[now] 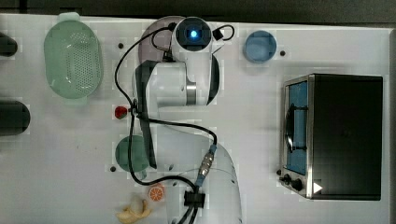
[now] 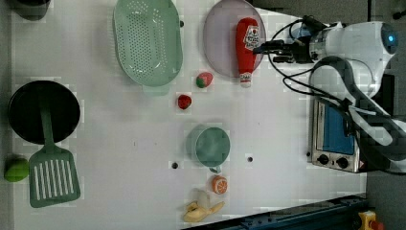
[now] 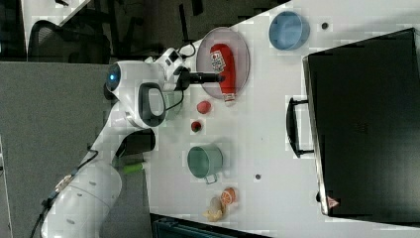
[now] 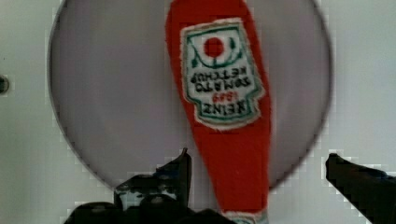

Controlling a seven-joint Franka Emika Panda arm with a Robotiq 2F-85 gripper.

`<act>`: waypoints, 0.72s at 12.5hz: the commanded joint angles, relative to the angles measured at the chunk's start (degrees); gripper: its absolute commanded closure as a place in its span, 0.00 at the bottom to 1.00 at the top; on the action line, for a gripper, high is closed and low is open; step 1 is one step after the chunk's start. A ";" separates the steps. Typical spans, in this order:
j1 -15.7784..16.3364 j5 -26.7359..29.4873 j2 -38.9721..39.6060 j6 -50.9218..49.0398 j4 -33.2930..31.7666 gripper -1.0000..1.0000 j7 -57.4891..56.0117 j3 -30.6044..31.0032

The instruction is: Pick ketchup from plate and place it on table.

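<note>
Lying flat on the plate (image 2: 221, 43), the ketchup (image 2: 246, 45) ran lengthwise from the disc's middle out past its rim, with the white cap end resting over the table (image 2: 134, 143) on the side toward the mug (image 2: 210, 146). In the wrist view the bottle's slim neck sat between the two dark fingertips, and the gripper (image 4: 257, 179) was spread wide with nothing in it. Its jaws stood across the bottle's long axis, one to each side and apart from it, so a straight descent looked like the move called for.

Ketchup: soft-looking, stitched red body, tapering from a broad base to a narrow neck, with a white printed label. It would likely give under a squeeze.

Plate: flat, smooth, pale lilac-grey, with a thin rim.

Table: plain white with a few small dark holes.

Nearby in the left view: two small red strawberry pieces (image 2: 184, 101) just off the plate and a green perforated basket (image 2: 147, 40) beside it. A blue bowl (image 3: 288, 29) lay near the plate in the right view.
</note>
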 commanded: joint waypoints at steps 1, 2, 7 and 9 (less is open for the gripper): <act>1.59 -2.25 2.66 3.69 0.94 0.00 -5.87 0.05; 1.61 -3.43 3.79 5.26 1.23 0.00 -5.87 -0.02; 1.61 -4.89 7.86 10.02 2.34 0.00 -5.86 -0.16; 1.62 -4.89 8.39 10.64 2.46 0.04 -5.85 -0.18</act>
